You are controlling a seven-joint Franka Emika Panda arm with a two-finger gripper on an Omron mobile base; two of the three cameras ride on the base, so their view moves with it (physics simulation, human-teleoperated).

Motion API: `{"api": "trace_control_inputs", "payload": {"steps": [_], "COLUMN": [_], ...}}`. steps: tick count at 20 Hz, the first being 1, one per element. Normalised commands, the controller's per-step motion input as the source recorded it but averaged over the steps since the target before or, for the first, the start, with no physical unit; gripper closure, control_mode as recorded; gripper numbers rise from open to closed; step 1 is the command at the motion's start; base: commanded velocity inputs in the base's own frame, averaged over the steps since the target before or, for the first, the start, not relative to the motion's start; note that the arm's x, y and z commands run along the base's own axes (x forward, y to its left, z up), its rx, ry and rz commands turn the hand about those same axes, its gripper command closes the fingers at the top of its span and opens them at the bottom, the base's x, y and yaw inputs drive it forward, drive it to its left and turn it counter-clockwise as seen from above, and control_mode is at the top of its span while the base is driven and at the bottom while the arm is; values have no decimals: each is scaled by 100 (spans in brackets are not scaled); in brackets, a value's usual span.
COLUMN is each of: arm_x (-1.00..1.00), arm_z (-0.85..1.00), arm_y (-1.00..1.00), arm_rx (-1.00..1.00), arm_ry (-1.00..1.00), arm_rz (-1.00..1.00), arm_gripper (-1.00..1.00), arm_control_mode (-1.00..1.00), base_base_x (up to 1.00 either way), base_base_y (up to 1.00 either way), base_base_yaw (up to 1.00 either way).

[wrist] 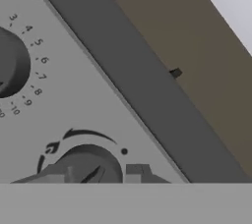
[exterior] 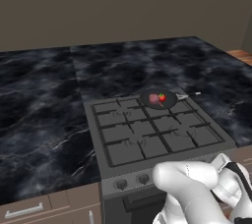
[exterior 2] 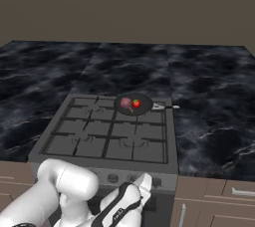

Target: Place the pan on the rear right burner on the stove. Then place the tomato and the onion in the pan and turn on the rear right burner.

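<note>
Now you see the pan (exterior: 158, 99) on the stove's (exterior: 147, 129) rear right burner, holding the tomato (exterior: 162, 98) and onion (exterior: 154, 98). Your hand (wrist: 98, 175) sits at a front knob (wrist: 91, 165); whether it grips, you cannot tell.

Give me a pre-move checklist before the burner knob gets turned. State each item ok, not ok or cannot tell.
1. Pan on the rear right burner of the stove: ok.
2. Tomato in the pan: ok.
3. Onion in the pan, beside the tomato: ok.
4. Gripper at the front panel, close up to a knob: ok.
5. That knob is the rear right burner's: cannot tell.
6. Gripper closed on the knob: cannot tell.
</note>
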Motion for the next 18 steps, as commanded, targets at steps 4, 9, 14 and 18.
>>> {"api": "trace_control_inputs", "payload": {"steps": [4, 9, 14, 18], "arm_x": [7, 2, 4, 7], "arm_z": [-2, -6, -1, 0], "arm_y": [1, 0, 0, 0], "arm_rx": [-29, -28, -28, -27], "arm_ry": [-5, -6, -8, -8], "arm_rz": [1, 7, 10, 11], "arm_gripper": [100, 100, 100, 100], "arm_control_mode": [-100, -100, -100, -100], "base_base_x": [0, 0, 0, 0], "base_base_y": [0, 0, 0, 0], "base_base_yaw": [0, 0, 0, 0]}}
